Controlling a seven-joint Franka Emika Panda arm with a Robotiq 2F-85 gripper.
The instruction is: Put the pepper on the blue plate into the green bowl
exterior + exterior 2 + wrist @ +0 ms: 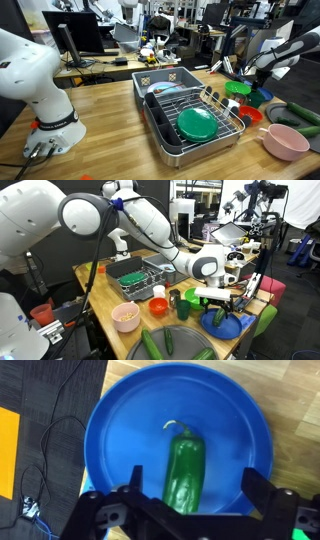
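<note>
Hovering over the flat round blue plastic plate (125, 430) by a corner of the worktop (110, 115), I hold my gripper (195, 508) spread wide to straddle the long green pepper (185, 468) lying mid-plate; the small light-green plastic bowl (237, 88) seems near.

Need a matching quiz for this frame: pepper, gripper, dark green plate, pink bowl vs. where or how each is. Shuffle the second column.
1. pepper
2. gripper
3. dark green plate
4. pink bowl

A. in the dish rack
B. open, over the blue plate
C. on the wooden table
D. lying on the blue plate

Pairs: 1-D, 2-B, 3-A, 4-C
</note>
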